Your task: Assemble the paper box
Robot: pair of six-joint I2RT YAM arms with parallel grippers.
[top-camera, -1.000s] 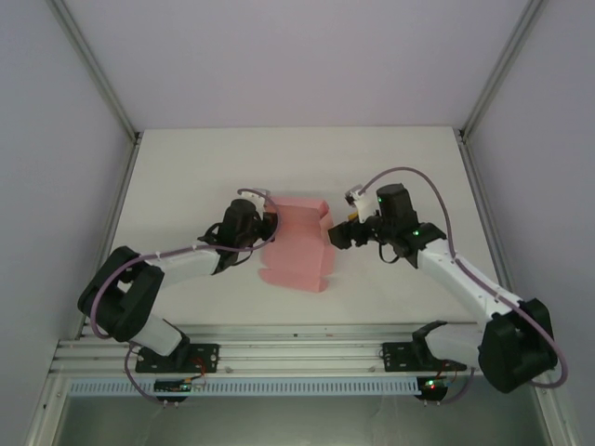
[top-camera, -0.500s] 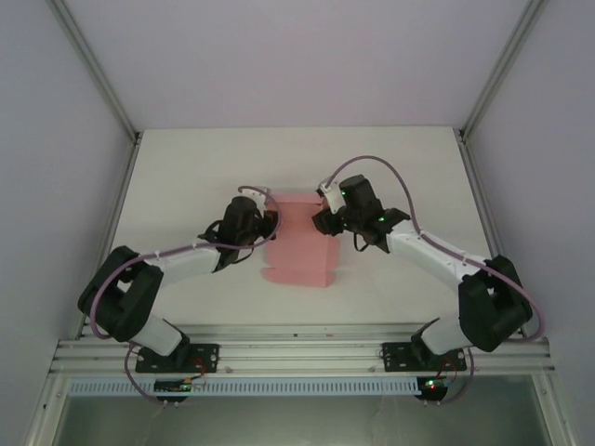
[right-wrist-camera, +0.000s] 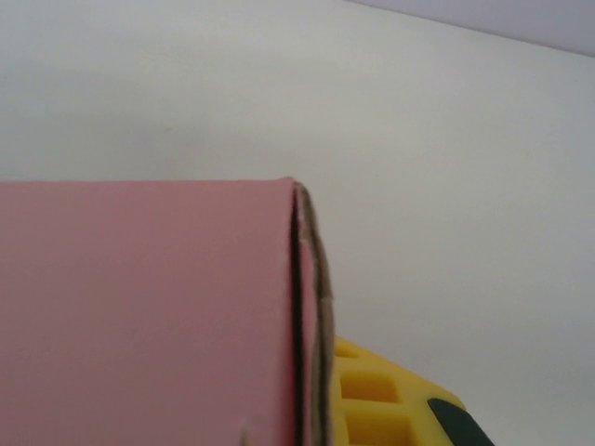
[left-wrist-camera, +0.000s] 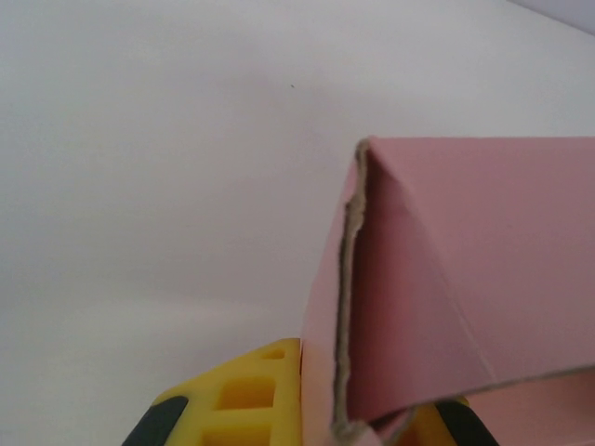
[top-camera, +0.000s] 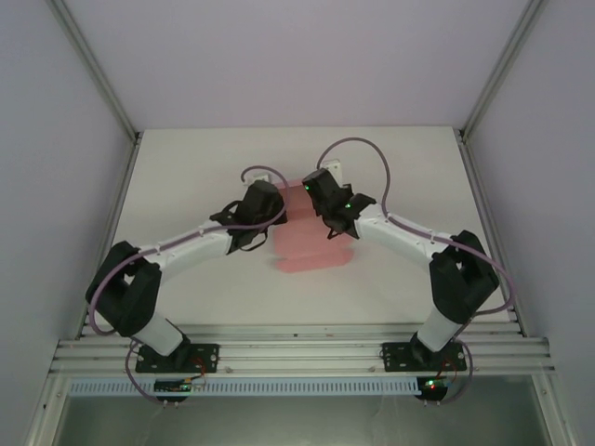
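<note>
The paper box [top-camera: 312, 249] is pink thin card, lying near the table's middle between the two arms, with its far part raised. My left gripper [top-camera: 282, 213] holds the card's far left edge. In the left wrist view its yellow fingers [left-wrist-camera: 244, 401] are shut on a folded pink panel [left-wrist-camera: 465, 279] that stands up from them. My right gripper [top-camera: 310, 193] holds the far right edge. The right wrist view has the doubled pink card [right-wrist-camera: 139, 307] pressed against one yellow finger [right-wrist-camera: 381, 401]; the other finger is hidden behind the card.
The white table [top-camera: 186, 177] lies bare around the box. Grey walls and metal corner posts [top-camera: 93, 70] close in the back and sides. An aluminium rail [top-camera: 297, 353] carrying the arm bases runs along the near edge.
My right arm swung left from beside the box to its far right edge and shut there. The left arm pushed a little farther in, and the card shifted right with its far part lifted.
</note>
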